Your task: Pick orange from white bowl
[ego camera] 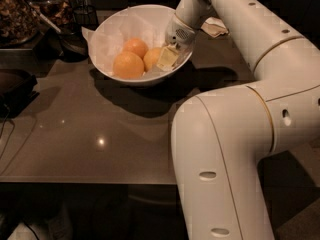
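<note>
White bowl point(102, 44), far on the tabletop point(75, 134), three fruits inside; gripper point(167, 58) low at its right wall, just beside the orange point(151, 59), seemingly placed to grasp the pale yellow package there; its opening I cannot tell.
</note>
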Motion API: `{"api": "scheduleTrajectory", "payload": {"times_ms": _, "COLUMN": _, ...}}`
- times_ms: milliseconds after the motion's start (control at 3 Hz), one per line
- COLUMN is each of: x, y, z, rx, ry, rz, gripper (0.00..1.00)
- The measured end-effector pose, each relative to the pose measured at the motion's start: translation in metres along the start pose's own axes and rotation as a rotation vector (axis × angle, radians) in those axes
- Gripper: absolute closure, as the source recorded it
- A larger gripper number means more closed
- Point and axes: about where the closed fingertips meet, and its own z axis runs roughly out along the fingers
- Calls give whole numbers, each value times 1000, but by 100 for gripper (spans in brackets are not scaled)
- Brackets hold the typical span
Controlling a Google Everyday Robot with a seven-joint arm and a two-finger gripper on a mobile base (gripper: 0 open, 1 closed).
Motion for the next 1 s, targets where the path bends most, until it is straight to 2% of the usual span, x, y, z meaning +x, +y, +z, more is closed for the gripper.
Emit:
{"api": "scheduleTrajectory", "payload": {"times_ms": 333, "x": 0, "y": 0, "z": 0, "rx": 0, "ry": 0, "rz": 0, "gripper": 96}}
{"api": "scheduleTrajectory", "payload": {"times_ms": 667, "x": -2, "y": -2, "z": 0, "rx": 11, "ry": -5, "rz": -4, "gripper": 100}}
{"api": "scheduleTrajectory", "payload": {"times_ms": 1000, "x": -10, "y": 6, "z": -23, "rx": 73, "ry": -59, "rz": -59, "gripper": 100}}
